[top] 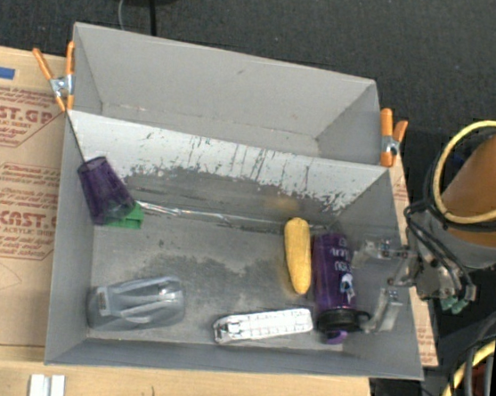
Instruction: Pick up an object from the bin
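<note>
Arm [476,180] runs off-frame, end effector [386,295] beside purple bottle [332,279].

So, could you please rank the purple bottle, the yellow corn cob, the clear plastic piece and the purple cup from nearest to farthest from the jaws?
1. Purple bottle, at the right, just beside the jaws.
2. Yellow corn cob, directly left of that.
3. Clear plastic piece, lower left corner.
4. Purple cup, far left, against the left wall.

A dark purple bottle [332,276] lies on its side, far right.
</note>
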Robot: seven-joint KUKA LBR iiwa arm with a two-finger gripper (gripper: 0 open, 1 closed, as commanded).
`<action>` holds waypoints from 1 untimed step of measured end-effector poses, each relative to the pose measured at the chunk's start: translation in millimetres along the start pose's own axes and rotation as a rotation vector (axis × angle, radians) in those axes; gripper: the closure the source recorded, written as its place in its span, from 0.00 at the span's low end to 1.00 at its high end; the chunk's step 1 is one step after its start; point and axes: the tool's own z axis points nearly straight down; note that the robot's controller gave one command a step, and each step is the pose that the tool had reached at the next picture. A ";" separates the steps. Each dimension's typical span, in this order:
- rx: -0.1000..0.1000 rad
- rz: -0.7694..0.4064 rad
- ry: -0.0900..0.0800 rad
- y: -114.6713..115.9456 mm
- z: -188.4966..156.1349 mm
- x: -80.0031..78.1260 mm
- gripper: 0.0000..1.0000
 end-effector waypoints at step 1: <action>0.002 -0.002 -0.008 0.7 -4.5 -1.5 0.00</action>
